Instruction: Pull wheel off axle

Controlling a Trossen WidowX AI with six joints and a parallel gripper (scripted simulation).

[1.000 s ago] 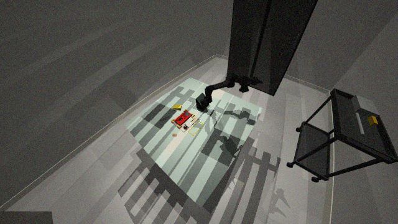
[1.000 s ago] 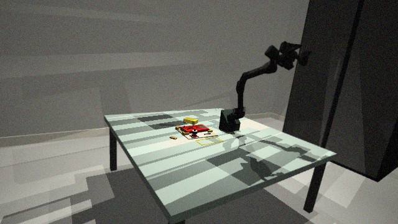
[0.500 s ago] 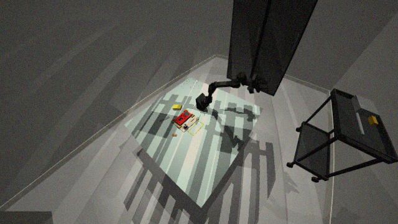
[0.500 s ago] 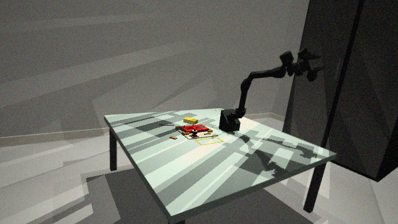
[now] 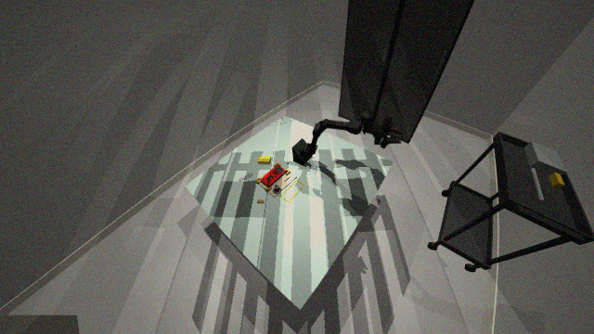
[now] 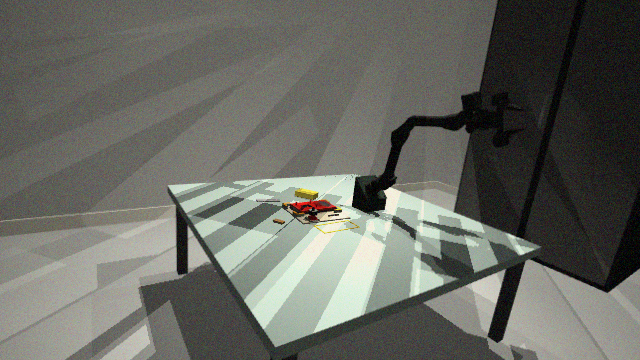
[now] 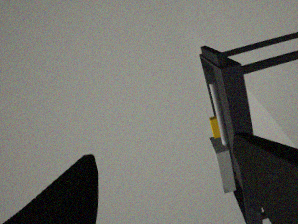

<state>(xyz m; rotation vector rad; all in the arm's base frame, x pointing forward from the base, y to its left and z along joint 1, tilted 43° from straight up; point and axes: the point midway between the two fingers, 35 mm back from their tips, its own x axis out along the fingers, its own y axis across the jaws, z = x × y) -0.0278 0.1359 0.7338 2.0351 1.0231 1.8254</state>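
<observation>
We see the gripper (image 5: 389, 137) (image 6: 514, 124) (image 7: 166, 153) raised well above the table (image 5: 299, 283) (image 6: 345, 305), in front of the tall dark cabinet (image 5: 371, 60) (image 6: 520, 165). Its fingers stand wide apart with nothing between them; from the wrist we see plain grey wall and, to the right, part of a dark cart.

On the table, a shallow red tray-like piece (image 5: 273, 175) (image 6: 312, 206) lies on a pale board (image 5: 290, 188) (image 6: 301, 217). It has dark shapes within its outline, too small for us to name. Beside it on the board is a small dark and red cluster (image 5: 277, 189) (image 6: 313, 216), where the wheel and axle may be; we cannot tell the wheel apart. Next to the board, the yellow-outlined area (image 5: 292, 191) (image 6: 336, 227) holds no wheel that we can see. A yellow block (image 5: 264, 160) (image 6: 306, 193) and a small orange-brown block (image 5: 260, 201) (image 6: 279, 221) lie near the board, on different sides.

Away from the table stands a dark cart (image 5: 543, 223) (image 7: 241, 95). Its rimmed top carries a pale rod (image 5: 536, 184) (image 7: 218, 112), a yellow-orange block (image 5: 556, 179) (image 7: 215, 127) and a grey box-like thing (image 5: 548, 155) (image 7: 225, 171); we make out nothing on its lower shelf.
</observation>
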